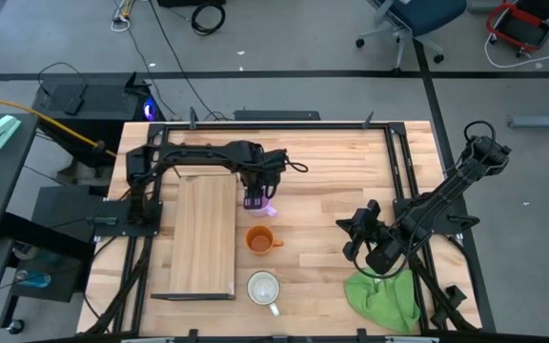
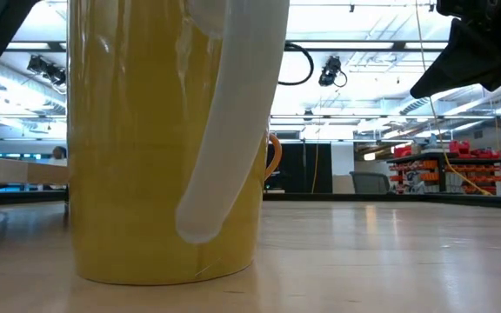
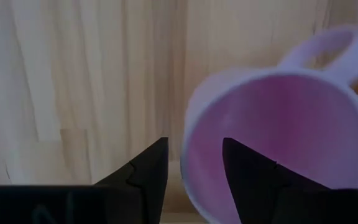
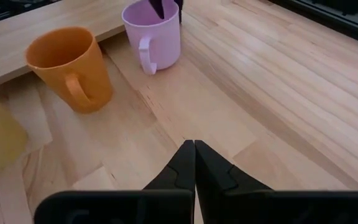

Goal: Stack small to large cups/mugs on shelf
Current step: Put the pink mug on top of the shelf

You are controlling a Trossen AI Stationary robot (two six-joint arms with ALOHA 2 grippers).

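The left gripper [image 1: 258, 197], fingers spread, straddles the rim of the light purple mug [image 4: 154, 35] beside the shelf [image 1: 201, 238]; the right gripper [image 4: 194, 163] waits pressed together.

High view: overhead, straight down, whole table [image 1: 332, 205]. Low view: tabletop level, pressed against one mug [image 2: 163, 139]. Left wrist: close above purple mug [image 3: 278, 137], which right wrist also sees.

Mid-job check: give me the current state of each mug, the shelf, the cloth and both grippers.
Purple mug: upright on the table, left gripper's fingers straddling its rim.
Orange mug: upright, free.
White mug: upright, free.
Shelf: bare.
Green cloth: crumpled.
Left gripper: open.
Right gripper: shut, empty.
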